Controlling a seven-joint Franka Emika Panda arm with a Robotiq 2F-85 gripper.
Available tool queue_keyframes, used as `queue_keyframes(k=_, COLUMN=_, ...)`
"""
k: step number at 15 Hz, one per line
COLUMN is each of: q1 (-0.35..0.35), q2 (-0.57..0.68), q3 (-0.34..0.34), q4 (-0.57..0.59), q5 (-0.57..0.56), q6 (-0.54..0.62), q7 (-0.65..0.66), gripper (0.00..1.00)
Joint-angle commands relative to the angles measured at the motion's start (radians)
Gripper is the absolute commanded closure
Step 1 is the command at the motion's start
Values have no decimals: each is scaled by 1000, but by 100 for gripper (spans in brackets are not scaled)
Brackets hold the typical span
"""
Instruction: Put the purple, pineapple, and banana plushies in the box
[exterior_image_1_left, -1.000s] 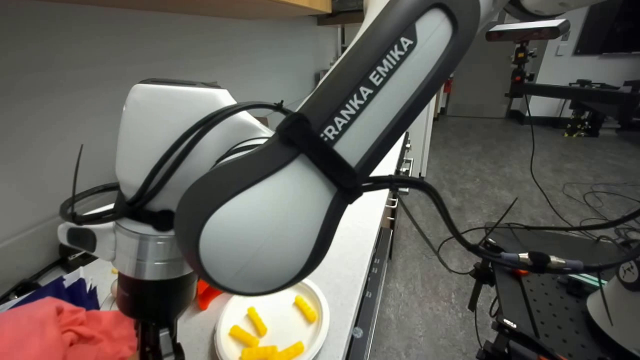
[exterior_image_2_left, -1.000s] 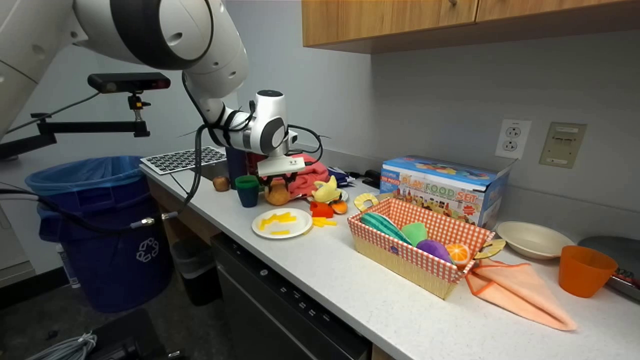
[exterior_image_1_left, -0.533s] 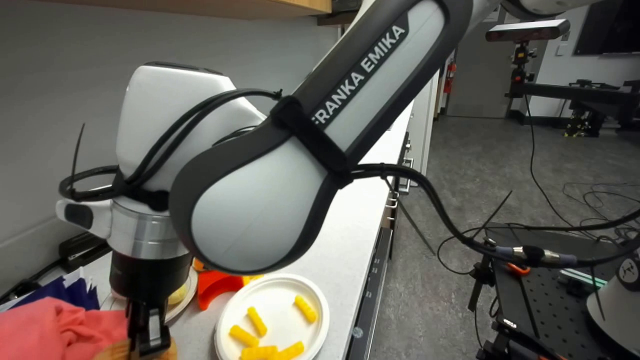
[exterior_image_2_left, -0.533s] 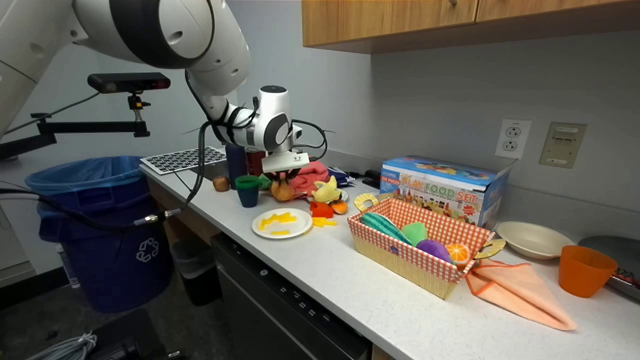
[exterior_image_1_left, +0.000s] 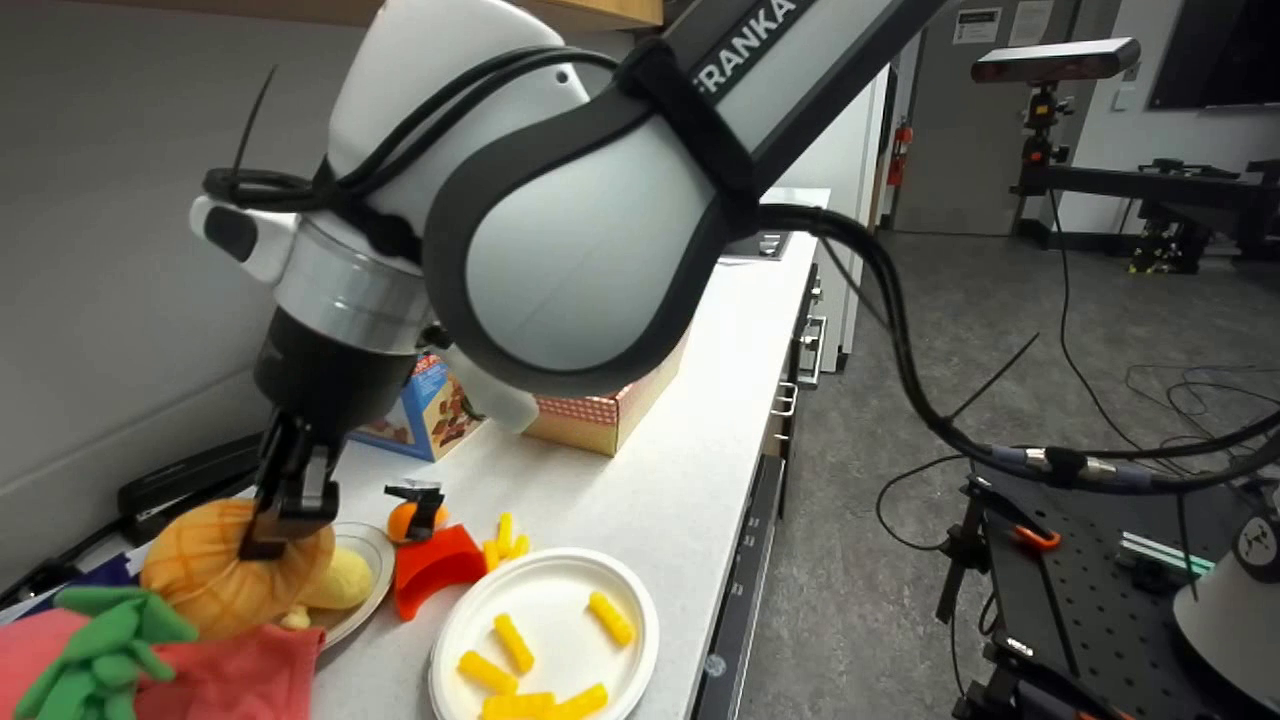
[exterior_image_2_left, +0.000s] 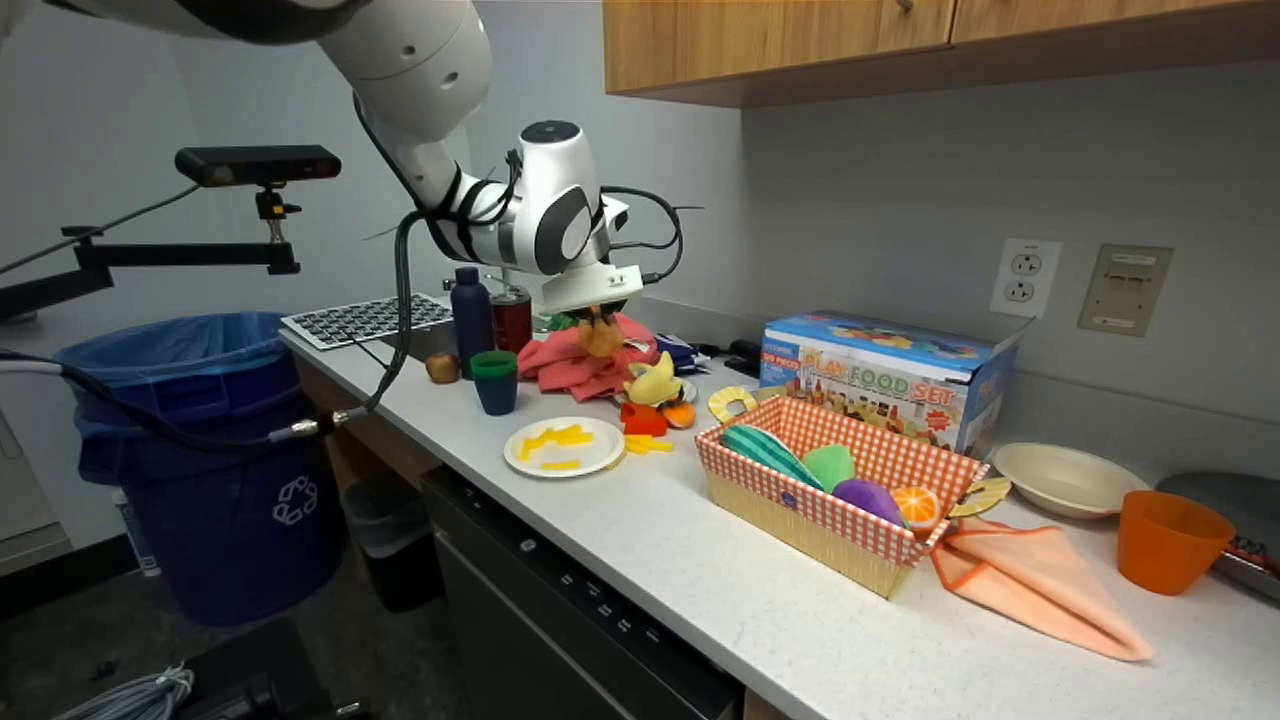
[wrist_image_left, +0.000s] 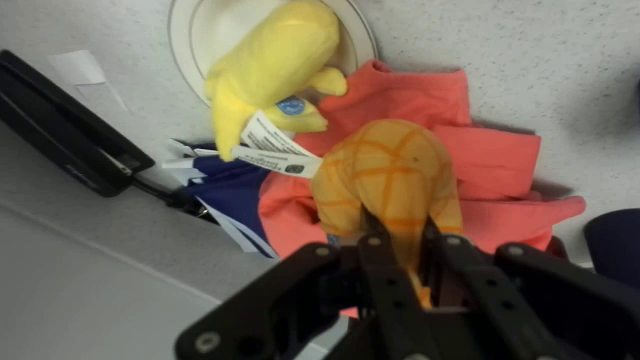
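Observation:
The pineapple plush (exterior_image_1_left: 205, 575), orange-yellow with a criss-cross pattern and green leaves, hangs above the counter. My gripper (wrist_image_left: 398, 225) is shut on it, and its body bulges around the fingers in the wrist view. In an exterior view the gripper (exterior_image_1_left: 268, 535) grips its side. The yellow banana plush (wrist_image_left: 280, 55) lies on a small plate beside the held pineapple, also seen in an exterior view (exterior_image_2_left: 653, 383). The box (exterior_image_2_left: 800, 525) is a basket with a red-white checked lining. The purple plush (exterior_image_2_left: 868, 498) lies inside it with a watermelon, a green and an orange plush.
A coral cloth (wrist_image_left: 500, 165) lies under the pineapple. A white plate (exterior_image_2_left: 535, 467) with yellow fries, a red holder (exterior_image_2_left: 642, 418), a green-rimmed cup (exterior_image_2_left: 495, 385) and a dark bottle (exterior_image_2_left: 471, 320) stand nearby. A play food carton (exterior_image_2_left: 870, 375) stands behind the basket.
My gripper has lifted the pineapple plush off the counter and carried it up and toward the basket's side, over the coral cloth. The banana and basket have not moved.

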Motion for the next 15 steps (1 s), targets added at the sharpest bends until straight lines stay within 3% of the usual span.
queue_keyframes(k=1, q1=-104, q2=-142, q3=46, q4=-188, q5=76, q6=117, q7=0, gripper=96)
queue_keyframes(k=5, q1=-243, q2=-233, q3=134, q4=-326, q5=188, q6=236, q7=-9, gripper=96)
queue_keyframes(k=8, q1=-376, q2=-281, q3=254, q4=-393, q5=277, q6=274, q7=-23, gripper=96)
queue_keyframes(k=9, q1=-447, q2=-269, q3=345, q4=-393, q5=307, q6=283, q7=-61, gripper=58)
queue_keyframes(k=10, q1=-486, q2=-259, q3=410, q4=-391, q5=308, q6=298, q7=-95, gripper=57)
queue_keyframes(k=12, q1=-531, q2=-207, q3=537, q4=-368, q5=277, q6=323, q7=-153, gripper=44)
queue_keyframes(k=15, q1=-433, q2=-159, q3=559, q4=-317, q5=207, q6=321, q7=-164, gripper=19)
